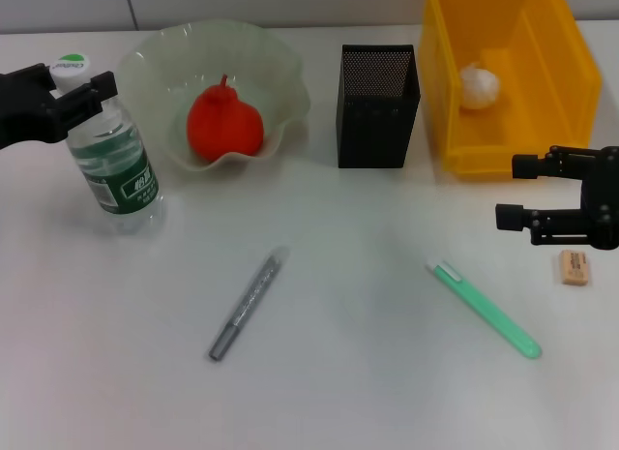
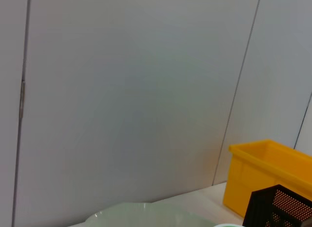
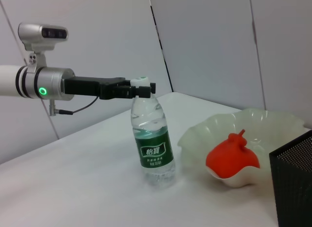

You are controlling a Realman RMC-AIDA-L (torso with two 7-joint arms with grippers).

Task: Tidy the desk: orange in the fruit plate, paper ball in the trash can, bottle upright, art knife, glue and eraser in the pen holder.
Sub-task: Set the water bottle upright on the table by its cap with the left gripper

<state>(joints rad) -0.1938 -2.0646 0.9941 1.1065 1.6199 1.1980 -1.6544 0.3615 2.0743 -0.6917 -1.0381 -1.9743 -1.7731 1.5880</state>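
Bottle first: the clear plastic water bottle with a green label and white cap (image 1: 108,150) stands upright at the left of the white surface (image 1: 348,373), and the left pincer (image 1: 85,90) is at its neck just under the cap, black fingers on either side of it; they clamp the neck. The right wrist view shows the same bottle (image 3: 152,139) upright with the left pincer (image 3: 139,88) at its cap. Just beside the bottle sits the pale green wavy-edged fruit plate (image 1: 280,73), holding an orange-red, pear-shaped fruit with a small stem (image 1: 224,121). Next along is the black mesh pen holder (image 1: 377,106), and beside that the yellow plastic bin (image 1: 561,53) with a white crumpled paper ball (image 1: 478,86) inside. A grey pen-like stick (image 1: 247,305) lies on the surface in front of the plate, and a green art knife with a white tip (image 1: 484,310) lies in front of the bin. The right pincer (image 1: 513,191) hovers above the surface in front of the bin, its black fingers spread apart and holding nothing, and a small tan eraser (image 1: 574,267) lies near it.
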